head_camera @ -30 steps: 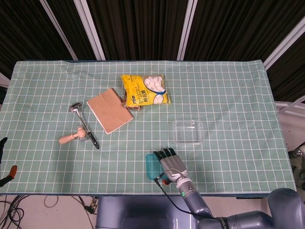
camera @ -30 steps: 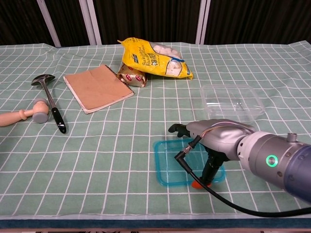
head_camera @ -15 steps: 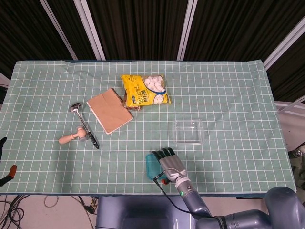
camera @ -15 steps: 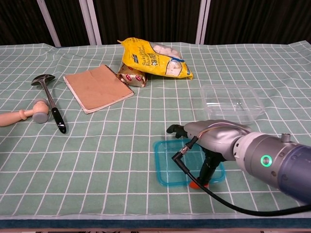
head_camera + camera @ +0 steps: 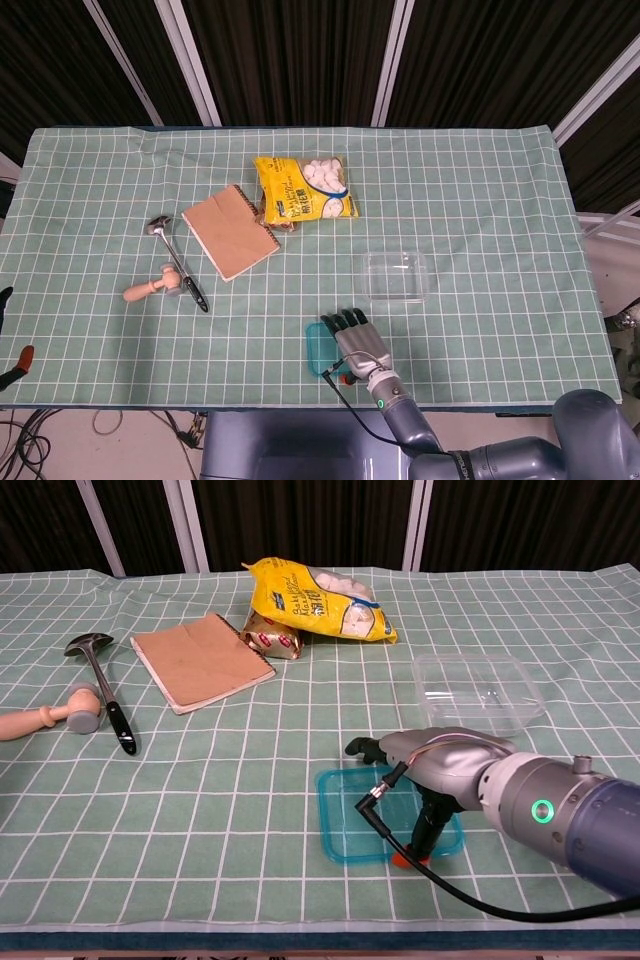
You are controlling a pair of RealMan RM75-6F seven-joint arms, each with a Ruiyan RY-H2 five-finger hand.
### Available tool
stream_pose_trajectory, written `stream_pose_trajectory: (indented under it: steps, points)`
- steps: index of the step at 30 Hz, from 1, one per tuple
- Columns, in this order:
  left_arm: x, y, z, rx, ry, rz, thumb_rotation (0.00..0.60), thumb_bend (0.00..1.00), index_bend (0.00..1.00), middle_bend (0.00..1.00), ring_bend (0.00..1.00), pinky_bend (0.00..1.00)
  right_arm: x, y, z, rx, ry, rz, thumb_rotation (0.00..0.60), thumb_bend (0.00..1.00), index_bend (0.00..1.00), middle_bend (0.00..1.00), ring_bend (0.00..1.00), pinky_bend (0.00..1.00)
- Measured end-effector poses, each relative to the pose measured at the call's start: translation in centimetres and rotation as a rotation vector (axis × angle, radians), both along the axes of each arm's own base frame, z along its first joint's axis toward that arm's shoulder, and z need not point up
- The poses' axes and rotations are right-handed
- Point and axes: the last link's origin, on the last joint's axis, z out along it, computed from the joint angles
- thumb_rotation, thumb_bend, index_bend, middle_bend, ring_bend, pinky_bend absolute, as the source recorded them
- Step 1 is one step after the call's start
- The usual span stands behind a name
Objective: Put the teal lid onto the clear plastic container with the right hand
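Progress: early stage — the lid (image 5: 350,825) lies flat on the surface (image 5: 250,780), not yet lifted; the container (image 5: 478,688) stands uncovered.
Done: the right robot hand (image 5: 440,765) is placed over the lid's right half, palm down, with its orange-tipped thumb (image 5: 412,856) down at the lid's near edge.
Left: secure the lid, lift it, carry it up and to the right, seat it on the container's rim.
Left robot hand: only a dark shape with an orange tip at the lower left edge of the head view (image 5: 12,365) — most of it is out of frame, so I cannot tell how its fingers lie.
Lid, position: near front edge of the surface, in front of and a little left of the container, apart from it.
Lid, appearance: teal, translucent, rectangular with rounded corners, low raised rim; the grid cloth shows through it.
Right robot hand, state: fingers extend forward over the lid, thumb below. Whether the lid is pinched or merely touched is not resolvable — cannot tell.
Container, appearance: clear, shallow, rectangular, rounded corners, open side up, seemingly empty; it looks close to the lid in outline.
Judgement: the thin flat lid gives little edge to catch; a slip at pickup is the likely fault.
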Motion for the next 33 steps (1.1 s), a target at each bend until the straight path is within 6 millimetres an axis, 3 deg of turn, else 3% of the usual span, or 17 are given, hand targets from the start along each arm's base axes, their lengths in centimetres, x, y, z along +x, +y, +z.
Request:
stream_pose_trajectory:
  steps: [33]
  points:
    - [-0.09, -0.03, 0.02, -0.001, 0.0, 0.005, 0.6, 0.32, 0.07, 0.0, 0.0, 0.0, -0.26, -0.12, -0.52, 0.026, -0.002, -0.013, 0.6, 0.22, 0.0, 0.16, 0.0, 0.0]
